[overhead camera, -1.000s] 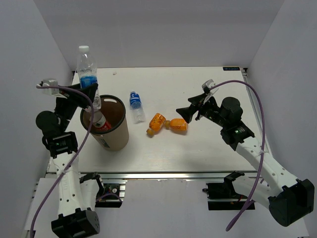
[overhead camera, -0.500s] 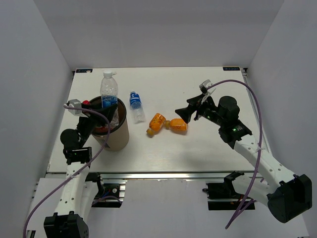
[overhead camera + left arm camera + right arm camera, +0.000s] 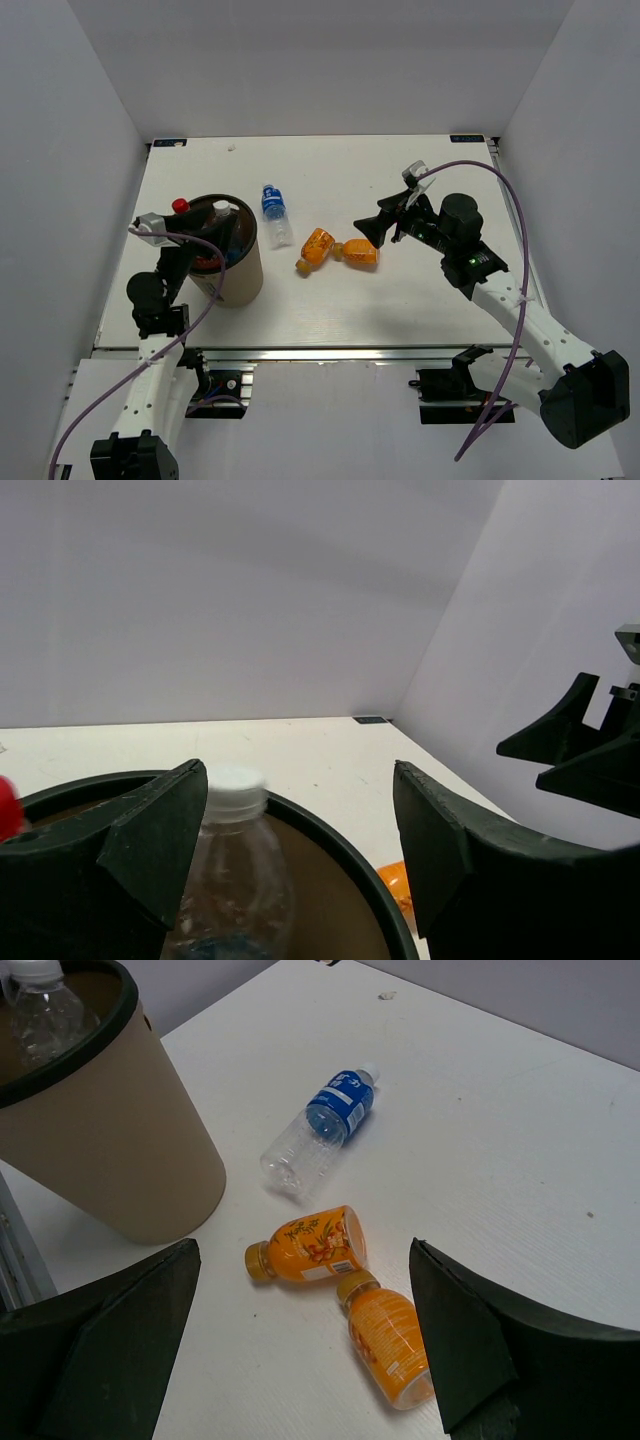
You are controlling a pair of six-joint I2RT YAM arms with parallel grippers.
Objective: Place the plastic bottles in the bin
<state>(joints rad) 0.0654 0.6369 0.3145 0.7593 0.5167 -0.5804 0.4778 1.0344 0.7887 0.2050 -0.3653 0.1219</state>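
Note:
The tan bin (image 3: 240,280) stands at the left of the table. A clear bottle with a white cap (image 3: 222,209) stands inside it, next to a red-capped bottle (image 3: 180,205). My left gripper (image 3: 213,240) is open over the bin's mouth; in the left wrist view the white-capped bottle (image 3: 232,790) stands free between the fingers, inside the dark rim (image 3: 340,860). A clear blue-labelled bottle (image 3: 273,212) lies right of the bin. Two orange bottles (image 3: 316,247) (image 3: 358,253) lie mid-table. My right gripper (image 3: 385,228) hangs open and empty above them (image 3: 305,1248) (image 3: 392,1345).
White walls enclose the table at the back and on both sides. The table's near edge has a metal rail (image 3: 320,352) with the arm mounts. In the right wrist view the bin (image 3: 110,1150) and the blue-labelled bottle (image 3: 318,1125) lie beyond the orange pair.
My left arm carried the clear white-capped bottle from high at the left over the bin, lowered it inside and let go. My right arm barely moved.

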